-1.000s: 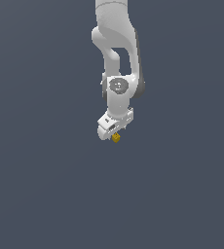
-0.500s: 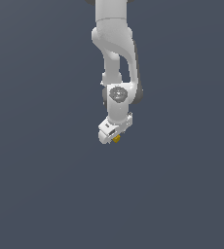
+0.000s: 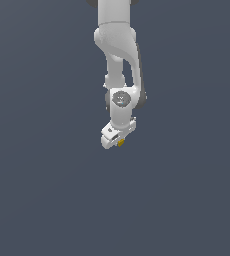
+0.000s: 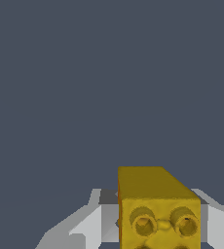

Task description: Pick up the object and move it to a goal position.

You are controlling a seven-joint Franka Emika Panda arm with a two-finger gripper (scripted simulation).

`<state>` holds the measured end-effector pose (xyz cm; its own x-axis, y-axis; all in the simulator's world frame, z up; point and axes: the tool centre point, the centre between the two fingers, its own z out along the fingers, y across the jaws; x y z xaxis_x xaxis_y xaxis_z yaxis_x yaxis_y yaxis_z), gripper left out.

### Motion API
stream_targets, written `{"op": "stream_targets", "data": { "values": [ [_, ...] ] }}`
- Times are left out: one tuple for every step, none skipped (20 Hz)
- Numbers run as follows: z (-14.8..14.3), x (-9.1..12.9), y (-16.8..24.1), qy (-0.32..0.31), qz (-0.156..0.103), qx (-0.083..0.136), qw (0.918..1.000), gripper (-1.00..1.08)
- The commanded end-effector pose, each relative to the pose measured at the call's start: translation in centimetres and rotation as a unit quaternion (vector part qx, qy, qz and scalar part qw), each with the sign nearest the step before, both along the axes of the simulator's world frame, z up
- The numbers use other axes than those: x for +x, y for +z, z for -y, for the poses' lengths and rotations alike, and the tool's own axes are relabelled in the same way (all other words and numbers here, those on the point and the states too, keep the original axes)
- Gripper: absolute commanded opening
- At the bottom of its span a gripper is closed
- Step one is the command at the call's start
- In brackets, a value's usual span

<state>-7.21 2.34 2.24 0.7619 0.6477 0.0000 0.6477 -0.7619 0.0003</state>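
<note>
exterior view shows the white arm coming down from the top edge of the picture, in front of a plain dark grey-blue background. at its lower end the gripper is tilted, and a very small yellow-gold cube is seen at its tip, much smaller than the gripper itself. in the wrist view the cube is close to the camera and looks like a yellow block; the face toward the camera has round darker hollows. the pale grey fingers stand on both sides of the cube and touch it, so the gripper is closed around the cube and holds it. nothing is seen under the cube except the plain background.
</note>
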Motion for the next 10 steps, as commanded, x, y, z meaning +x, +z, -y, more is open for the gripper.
{"op": "stream_targets", "data": {
  "values": [
    [-0.04, -0.01, -0.04, 0.000, 0.000, 0.000, 1.0000, -1.00],
    [-0.04, -0.01, -0.04, 0.000, 0.000, 0.000, 1.0000, -1.00],
    [-0.04, -0.01, -0.04, 0.000, 0.000, 0.000, 1.0000, -1.00],
    [-0.04, -0.01, -0.04, 0.000, 0.000, 0.000, 1.0000, -1.00],
    [-0.03, -0.01, -0.03, 0.000, 0.000, 0.000, 1.0000, -1.00],
    [-0.02, -0.01, 0.00, 0.000, 0.000, 0.000, 1.0000, -1.00],
    [0.01, -0.01, 0.07, 0.000, 0.000, 0.000, 1.0000, -1.00],
    [0.07, -0.02, 0.21, 0.000, 0.000, 0.000, 1.0000, -1.00],
    [0.14, -0.03, 0.38, 0.000, 0.000, 0.000, 1.0000, -1.00],
    [0.24, -0.05, 0.60, 0.000, 0.000, 0.000, 1.0000, -1.00]
  ]
}}
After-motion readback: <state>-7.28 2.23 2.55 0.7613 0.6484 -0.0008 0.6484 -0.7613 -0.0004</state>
